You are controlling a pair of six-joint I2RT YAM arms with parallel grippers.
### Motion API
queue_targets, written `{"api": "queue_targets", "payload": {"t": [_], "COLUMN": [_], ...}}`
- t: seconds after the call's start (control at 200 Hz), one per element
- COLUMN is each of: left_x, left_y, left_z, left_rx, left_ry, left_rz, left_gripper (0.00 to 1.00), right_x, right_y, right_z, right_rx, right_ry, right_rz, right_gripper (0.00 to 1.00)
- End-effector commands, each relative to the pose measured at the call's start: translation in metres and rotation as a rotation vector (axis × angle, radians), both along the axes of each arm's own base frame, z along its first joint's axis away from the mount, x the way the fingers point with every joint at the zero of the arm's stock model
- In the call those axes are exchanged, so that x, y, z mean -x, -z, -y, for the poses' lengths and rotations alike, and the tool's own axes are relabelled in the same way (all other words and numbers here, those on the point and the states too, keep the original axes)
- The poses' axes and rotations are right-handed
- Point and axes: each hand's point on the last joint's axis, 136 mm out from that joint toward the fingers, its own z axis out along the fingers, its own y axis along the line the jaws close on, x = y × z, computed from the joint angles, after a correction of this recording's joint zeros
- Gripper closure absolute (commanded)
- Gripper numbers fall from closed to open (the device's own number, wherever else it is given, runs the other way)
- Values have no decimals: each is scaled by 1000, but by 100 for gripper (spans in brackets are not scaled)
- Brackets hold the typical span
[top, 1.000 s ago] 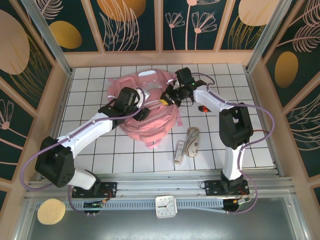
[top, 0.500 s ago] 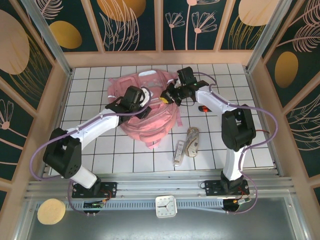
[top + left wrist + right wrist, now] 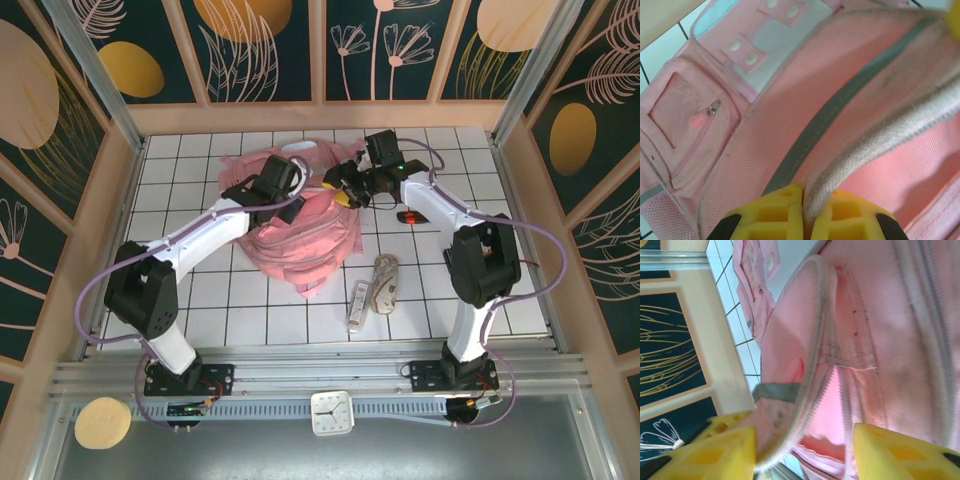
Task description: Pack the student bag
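Note:
The student bag (image 3: 300,240) is a soft pink backpack lying in the middle of the tiled table, its top toward the far side. My left gripper (image 3: 287,190) sits over the bag's upper part. In the left wrist view it (image 3: 803,192) is shut on the pale zip edge (image 3: 880,135) of the bag (image 3: 765,125). My right gripper (image 3: 346,190) is at the bag's upper right corner. In the right wrist view it (image 3: 805,440) is open, its yellow fingers (image 3: 715,455) on either side of the zip rim (image 3: 815,340) and the parted opening of the bag (image 3: 890,315).
A red marker (image 3: 407,217) lies right of the bag. A stationery pouch (image 3: 385,283) and a white oblong item (image 3: 357,305) lie near the front right. A wooden wall (image 3: 320,115) bounds the far side. A clock (image 3: 331,412) rests below the rail.
The left gripper has moved toward the far side and right, and closed on the bag's edge. The right gripper has shifted slightly right and farther back. The bag has bunched up.

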Motion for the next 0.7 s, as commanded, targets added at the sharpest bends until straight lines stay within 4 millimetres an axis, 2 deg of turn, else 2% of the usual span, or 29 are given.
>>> {"api": "queue_targets", "payload": {"t": [0.0,0.12,0.29,0.395,0.475,0.565,0.61,0.65,0.67,0.696], "left_x": [-18,-23,-22,-21,-21,-20,-20,-19,-20,-20], "left_y": [-47,-64,-74,-77,-80,-81,-82,-83,-85,-86], "left_z": [-22,-29,-7,2,1,3,5,6,6,5], "left_rx": [198,319,495,557,570,589,608,622,627,630], "left_ry": [-168,-207,-171,-167,-179,-182,-182,-184,-187,-190], "left_rz": [9,-32,-116,-142,-137,-143,-152,-155,-154,-151], "left_gripper": [100,100,100,100,100,100,100,100,100,100], "right_x": [12,16,19,18,17,18,19,20,20,20], "right_y": [4,13,29,22,11,9,15,23,26,30], "right_z": [17,22,10,-4,-16,-25,-27,-25,-23,-20], "right_rx": [44,51,127,142,131,138,153,174,186,208], "right_ry": [16,19,-65,-100,-110,-126,-134,-141,-142,-143], "right_rz": [31,51,95,144,175,185,171,152,145,143], "right_gripper": [45,46,45,42,36,37,42,53,64,87]}}
